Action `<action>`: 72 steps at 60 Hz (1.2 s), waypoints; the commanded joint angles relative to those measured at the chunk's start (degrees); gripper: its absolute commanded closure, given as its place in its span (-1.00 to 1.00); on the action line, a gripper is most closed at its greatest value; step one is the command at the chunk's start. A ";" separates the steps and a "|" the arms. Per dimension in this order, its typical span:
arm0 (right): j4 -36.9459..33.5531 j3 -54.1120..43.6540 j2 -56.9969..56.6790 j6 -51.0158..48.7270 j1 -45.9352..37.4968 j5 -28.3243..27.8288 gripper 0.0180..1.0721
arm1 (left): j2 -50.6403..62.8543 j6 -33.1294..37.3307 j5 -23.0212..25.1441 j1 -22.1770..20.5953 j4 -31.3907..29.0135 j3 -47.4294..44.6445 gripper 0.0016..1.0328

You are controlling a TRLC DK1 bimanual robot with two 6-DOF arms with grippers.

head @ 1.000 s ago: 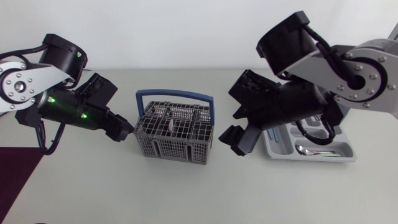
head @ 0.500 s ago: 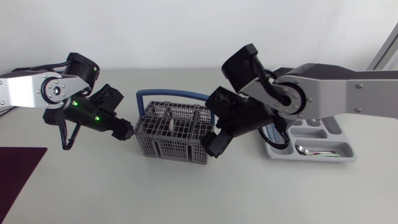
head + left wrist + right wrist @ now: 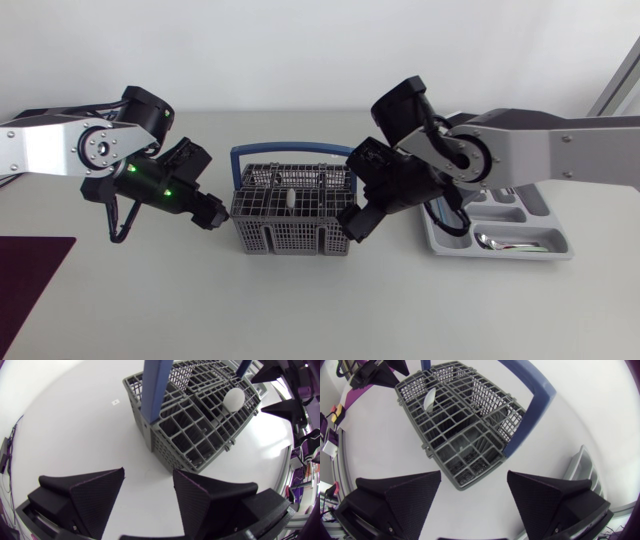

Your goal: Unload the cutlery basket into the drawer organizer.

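Flanking the cutlery basket point(image 3: 290, 228), left fingers point(image 3: 95, 494) and right fingers point(image 3: 410, 494) gape, not touching.

Lighting: bright, even, diffuse, from overhead. Tabletop point(image 3: 300, 310): pale, nearly washed out around the cutlery basket point(image 3: 292, 222), most so in the wrist views. Shadows: soft, faint, close under the cutlery basket's base. Wrist views: fisheye bowing, strongest farthest from the cutlery basket.

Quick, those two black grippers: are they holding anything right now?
Left gripper: open, empty, with the cutlery basket just ahead.
Right gripper: open, empty, with the cutlery basket ahead too.
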 commanded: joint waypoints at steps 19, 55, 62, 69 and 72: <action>-9.74 8.72 -4.36 18.39 2.12 -11.98 -0.88 | -13.38 4.05 3.46 -0.16 -1.95 -3.10 -0.71; -3.77 18.21 11.29 27.09 4.49 -13.30 -0.37 | -13.90 6.25 7.76 -0.78 -1.68 -4.59 -0.76; -2.27 19.71 14.01 28.50 4.67 -13.30 -0.29 | -13.90 6.51 8.38 -0.60 -1.16 -5.74 -0.76; -1.92 21.20 16.30 29.29 5.20 -13.30 -0.21 | -14.17 6.95 9.17 -0.16 -0.89 -6.61 -0.76; -1.39 21.55 16.83 29.73 5.29 -13.30 -0.10 | -14.34 7.30 9.26 0.01 -0.89 -6.97 -0.76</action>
